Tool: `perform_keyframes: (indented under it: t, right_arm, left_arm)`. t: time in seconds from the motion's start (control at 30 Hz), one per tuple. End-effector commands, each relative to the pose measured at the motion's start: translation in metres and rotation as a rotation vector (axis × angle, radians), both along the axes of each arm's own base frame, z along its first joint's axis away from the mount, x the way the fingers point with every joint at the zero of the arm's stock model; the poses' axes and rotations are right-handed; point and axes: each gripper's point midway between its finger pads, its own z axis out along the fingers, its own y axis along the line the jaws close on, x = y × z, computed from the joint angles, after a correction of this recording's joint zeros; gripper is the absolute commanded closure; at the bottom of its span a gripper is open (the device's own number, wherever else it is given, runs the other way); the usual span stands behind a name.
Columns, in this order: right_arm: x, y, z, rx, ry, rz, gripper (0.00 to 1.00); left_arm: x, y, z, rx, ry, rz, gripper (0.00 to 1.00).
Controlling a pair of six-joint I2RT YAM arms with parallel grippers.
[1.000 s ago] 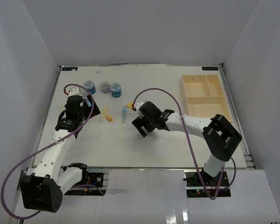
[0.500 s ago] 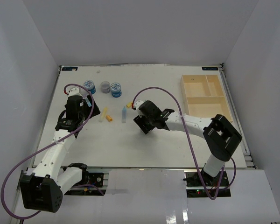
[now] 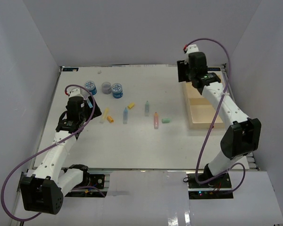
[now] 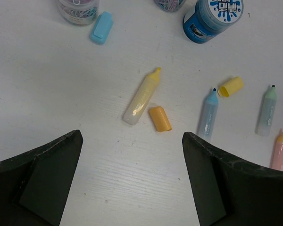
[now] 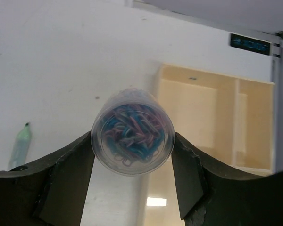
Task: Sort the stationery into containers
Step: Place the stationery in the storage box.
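Table (image 3: 132,146): white, walled enclosure.
Right gripper (image 5: 132,141): clamped on clear jar of paper clips (image 5: 132,137), above wooden tray (image 3: 217,101) at far right corner.
Left gripper (image 4: 132,183): spread wide, above yellow marker (image 4: 142,96), mid-left.

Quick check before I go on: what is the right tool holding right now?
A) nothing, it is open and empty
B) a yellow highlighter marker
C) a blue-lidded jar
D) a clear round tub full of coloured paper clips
D: in the right wrist view the right tool has both fingers pressed against a clear round tub of coloured paper clips, held up near the light wooden divided tray.
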Motion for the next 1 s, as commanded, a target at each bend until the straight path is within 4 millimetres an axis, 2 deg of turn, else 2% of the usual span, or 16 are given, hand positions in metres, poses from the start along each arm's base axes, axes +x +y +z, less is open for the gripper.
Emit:
perform_keyframes:
  t: [0.0,0.07,0.1,0.13,0.17,0.27,0.3,0.37,0.4,0.77,0.9,0.97]
  right_arm:
    - [0.031,-0.056,0.019,0.014,-0.023,-0.143,0.55]
    - [0.048,-0.071,0.005,0.019,0.008,-0.175,0.55]
    - [0.058,-0.085,0.014,0.026,-0.011,-0.204,0.55]
    - [0.067,-0.091,-0.003,0.013,0.028,-0.219,0.55]
    - [0.073,-0.1,-0.007,0.011,0.038,-0.232,0.55]
    - [0.092,-0.111,-0.025,0.019,0.066,-0.246,0.55]
    - [0.098,-0.112,-0.038,0.02,0.09,-0.247,0.55]
    - [0.106,-0.116,-0.045,0.029,0.097,-0.261,0.55]
    - [0.11,-0.116,-0.058,0.027,0.118,-0.262,0.55]
    - [0.116,-0.115,-0.123,0.052,0.227,-0.265,0.53]
    - [0.12,-0.114,-0.14,0.07,0.235,-0.255,0.52]
    - [0.123,-0.113,-0.142,0.076,0.223,-0.253,0.52]
  left_arm:
    - [0.002,0.0,0.005,-0.004,-0.025,-0.008,0.02]
    - [0.002,-0.001,0.003,-0.003,-0.019,-0.013,0.02]
    - [0.003,-0.001,0.003,-0.005,-0.018,-0.013,0.02]
    - [0.002,-0.002,0.002,-0.009,-0.013,-0.019,0.02]
    - [0.003,-0.003,0.001,-0.01,-0.012,-0.022,0.02]
    - [0.003,-0.003,0.0,-0.009,-0.007,-0.023,0.02]
    - [0.004,-0.003,0.0,-0.009,-0.007,-0.023,0.02]
    - [0.004,-0.003,0.0,-0.009,-0.004,-0.024,0.02]
    - [0.004,-0.004,-0.002,-0.01,-0.001,-0.025,0.02]
    - [0.004,-0.01,-0.007,-0.031,0.02,-0.052,0.02]
    - [0.004,-0.011,-0.008,-0.032,0.023,-0.054,0.02]
    - [0.004,-0.011,-0.008,-0.031,0.025,-0.055,0.02]
